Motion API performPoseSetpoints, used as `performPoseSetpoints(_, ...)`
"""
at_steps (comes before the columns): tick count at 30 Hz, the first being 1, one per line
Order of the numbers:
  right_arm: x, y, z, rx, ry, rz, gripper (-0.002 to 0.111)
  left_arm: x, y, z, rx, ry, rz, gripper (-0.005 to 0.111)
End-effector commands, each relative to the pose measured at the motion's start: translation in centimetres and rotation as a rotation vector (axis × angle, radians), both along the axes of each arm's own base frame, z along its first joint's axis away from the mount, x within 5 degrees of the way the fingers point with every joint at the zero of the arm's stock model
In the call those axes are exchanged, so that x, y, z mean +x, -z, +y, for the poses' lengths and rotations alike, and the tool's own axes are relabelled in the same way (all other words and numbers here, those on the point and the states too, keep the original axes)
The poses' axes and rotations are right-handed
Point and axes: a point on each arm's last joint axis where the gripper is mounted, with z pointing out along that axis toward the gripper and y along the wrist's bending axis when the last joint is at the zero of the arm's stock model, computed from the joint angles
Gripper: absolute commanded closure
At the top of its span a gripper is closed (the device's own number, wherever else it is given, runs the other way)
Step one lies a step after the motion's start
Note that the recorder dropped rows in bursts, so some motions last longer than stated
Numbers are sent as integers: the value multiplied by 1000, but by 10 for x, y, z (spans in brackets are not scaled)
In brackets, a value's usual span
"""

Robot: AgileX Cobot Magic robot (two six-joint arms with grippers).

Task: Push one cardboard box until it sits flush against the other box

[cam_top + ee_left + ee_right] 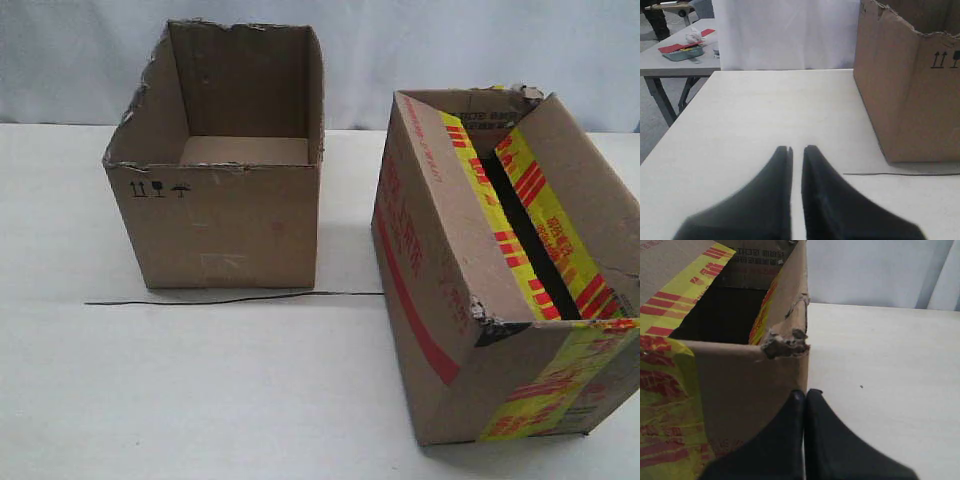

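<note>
The yellow-and-red-taped cardboard box (430, 250) stands at the right of the white table, its top flaps parted and its corners torn. The plain brown box (225, 225), open-topped with ragged edges and black handling symbols, stands at the left rear, a gap of bare table between the two. Neither gripper shows in the exterior view. My right gripper (805, 392) is shut and empty, its tips close by the taped box's (745, 380) side below a torn corner; contact cannot be told. My left gripper (797, 148) is shut over bare table, apart from the plain box (905, 100).
A thin black wire (230, 298) lies on the table (200, 400) along the plain box's front and reaches the taped box. In the left wrist view the table's edge drops off beside a second table (670, 62) with red and teal items. A white backdrop closes the rear.
</note>
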Motion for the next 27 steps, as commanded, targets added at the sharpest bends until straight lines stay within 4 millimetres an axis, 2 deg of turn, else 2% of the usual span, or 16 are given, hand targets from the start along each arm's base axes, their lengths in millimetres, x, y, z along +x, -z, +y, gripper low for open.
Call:
performPoseSetpoints(1, 0, 0, 0, 1, 7, -12, 108, 0, 0, -1, -13, 10, -11, 107)
performPoseSetpoints(11, 0, 1, 0, 0, 7, -4, 108, 0, 0, -1, -13, 10, -11, 107)
performPoseSetpoints(14, 0, -21, -1, 2, 8, -17, 108, 0, 0, -1, -13, 10, -11, 107)
performPoseSetpoints(16, 2, -44, 0, 4, 10, -24, 108, 0, 0, -1, -13, 10, -11, 107)
performPoseSetpoints(18, 4, -79, 0, 13, 10, -75, 108, 0, 0, -1, -13, 10, -11, 107)
performPoseSetpoints(22, -2, -115, -1, 35, 8, -198, 108, 0, 0, -1, -13, 10, -11, 107)
performPoseSetpoints(23, -4, -123, -1, 43, 7, -239, 108, 0, 0, -1, -13, 10, -11, 107)
performPoseSetpoints(27, -5, -131, -1, 56, 3, -314, 108, 0, 0, -1, -13, 10, -11, 107)
